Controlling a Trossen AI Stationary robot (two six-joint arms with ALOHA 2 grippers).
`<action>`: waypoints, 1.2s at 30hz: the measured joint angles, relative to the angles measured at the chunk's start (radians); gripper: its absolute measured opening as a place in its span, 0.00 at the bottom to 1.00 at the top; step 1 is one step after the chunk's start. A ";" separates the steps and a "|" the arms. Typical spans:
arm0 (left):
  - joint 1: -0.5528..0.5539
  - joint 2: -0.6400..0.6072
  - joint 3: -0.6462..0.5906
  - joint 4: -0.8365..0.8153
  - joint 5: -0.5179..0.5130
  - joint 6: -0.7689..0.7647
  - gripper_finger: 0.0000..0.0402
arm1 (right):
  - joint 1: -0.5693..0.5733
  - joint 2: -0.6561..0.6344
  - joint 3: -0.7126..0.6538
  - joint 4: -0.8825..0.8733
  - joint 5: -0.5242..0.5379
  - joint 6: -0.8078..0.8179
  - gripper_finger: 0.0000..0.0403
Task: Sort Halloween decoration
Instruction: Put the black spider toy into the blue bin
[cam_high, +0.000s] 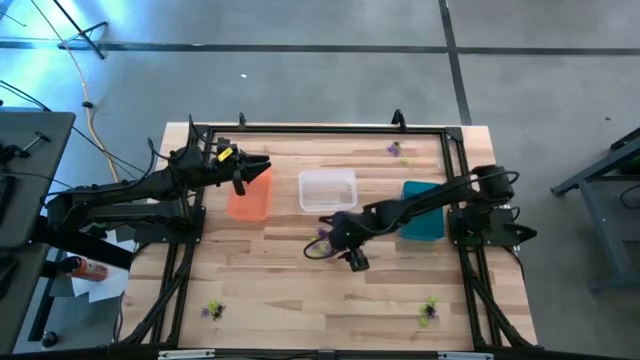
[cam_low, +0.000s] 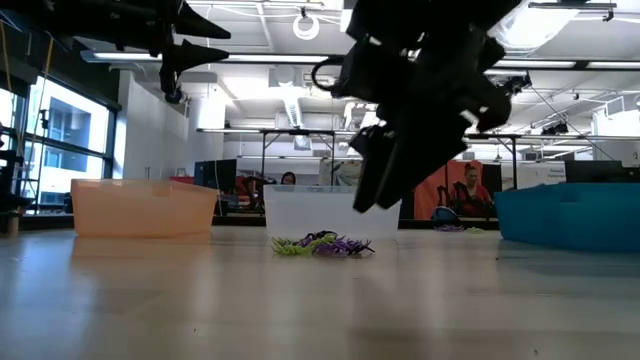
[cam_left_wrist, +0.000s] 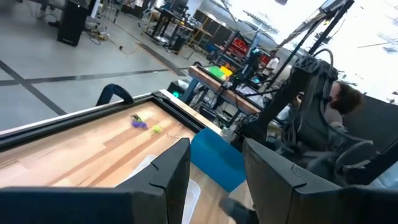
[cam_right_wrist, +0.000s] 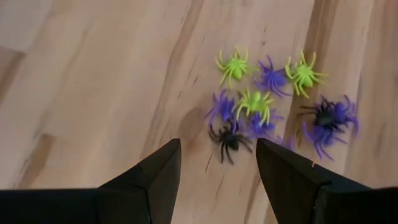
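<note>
Purple, yellow-green and black plastic spiders (cam_right_wrist: 273, 102) are lying in a loose cluster on the wooden tabletop (cam_high: 270, 280), just in front of the clear bin (cam_high: 327, 190), which is sitting between the orange bin (cam_high: 250, 195) and the teal bin (cam_high: 422, 210). Smaller scatters are resting near the tabletop's edges: one at the far side (cam_high: 395, 150) and two at the near side (cam_high: 213, 310) (cam_high: 428, 312).

The right tool (cam_right_wrist: 217, 165) is hovering over the central cluster with its jaws released and empty, pointing down at the pile; the black spider (cam_right_wrist: 229, 140) is lying almost between the fingertips, so it is probably the next pick, though that is a guess. Holding wide above the heap is leaving room to drop over a single piece rather than rake several.

The left tool (cam_left_wrist: 214, 168) is waiting above the orange bin, jaws parted with nothing in them, likely parked there to stay out of the right arm's way.

Each spider is lying flat, belly down, legs splayed in all directions, so none is showing a clear long axis; their bodies are pointing different ways, with no common heading. Several are overlapping or touching, especially the purple ones at one end of the pile, which may make a clean single grasp awkward.
</note>
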 joint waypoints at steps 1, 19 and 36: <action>0.000 0.000 0.000 0.000 0.000 0.000 0.34 | 0.001 0.011 0.000 0.007 0.000 0.000 0.51; 0.000 0.000 0.000 -0.030 0.001 -0.001 0.34 | 0.002 0.110 0.005 0.053 0.044 -0.007 0.29; 0.000 0.000 -0.001 -0.028 0.001 -0.006 0.34 | -0.001 0.041 0.033 -0.047 0.050 -0.015 0.00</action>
